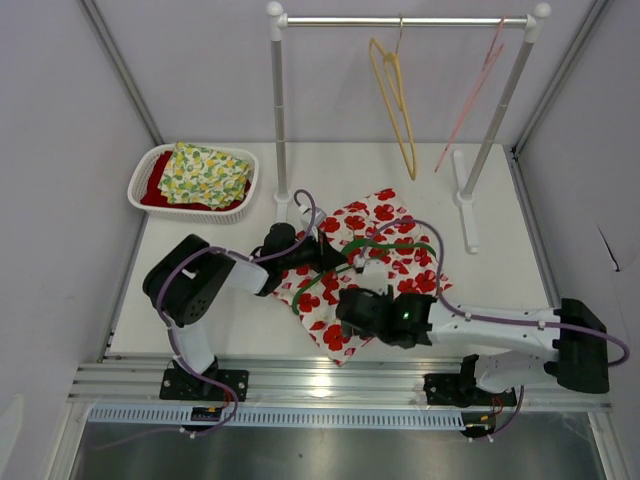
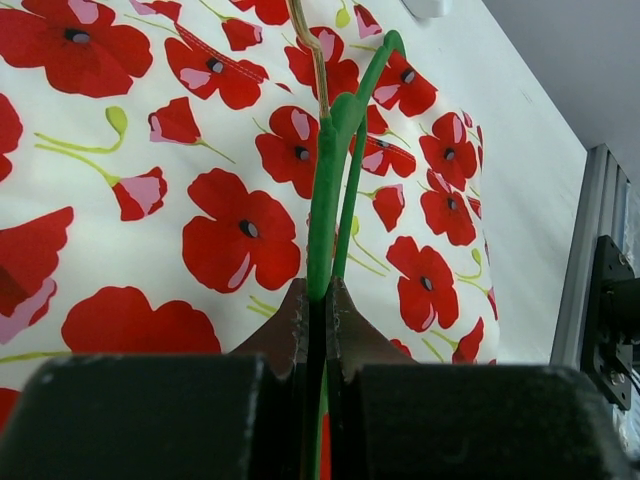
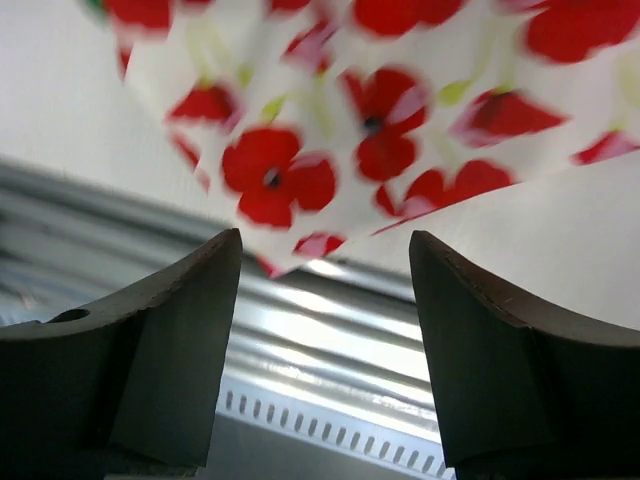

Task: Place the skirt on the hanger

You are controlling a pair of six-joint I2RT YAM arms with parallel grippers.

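Skirt (image 1: 385, 225): thin white woven fabric printed with red poppies and green stems, lying flat with soft wrinkles at the centre of the white table (image 1: 200, 290). Its outline is a rough diamond, long axis about 1 to 7 o'clock in the top view, with the near corner toward the metal rail (image 1: 300, 375).

Green hanger (image 1: 385, 243): slim, smooth plastic with a curved bar, on top of the skirt. Its long axis runs about 8 to 2 o'clock. Which way the hook points is unclear.

Left gripper (image 1: 335, 262) sits at the hanger's 8 o'clock side, clenched on it. The left wrist view shows the dark pads (image 2: 295, 320) pinched on the green hanger (image 2: 322, 200) over the skirt (image 2: 200, 150).

Right gripper (image 1: 342, 305) is over the skirt's 6 o'clock corner, released, jaws apart and nothing between them. In the right wrist view the skirt (image 3: 380, 120) lies beyond the fingers (image 3: 190, 320), blurred, with the rail behind.

At the skirt's 10 o'clock is a white slotted plastic basket (image 1: 145, 165) of folded cloth. At 12 o'clock is a metal-bar rack (image 1: 400, 20) holding thin yellow and pink hangers.
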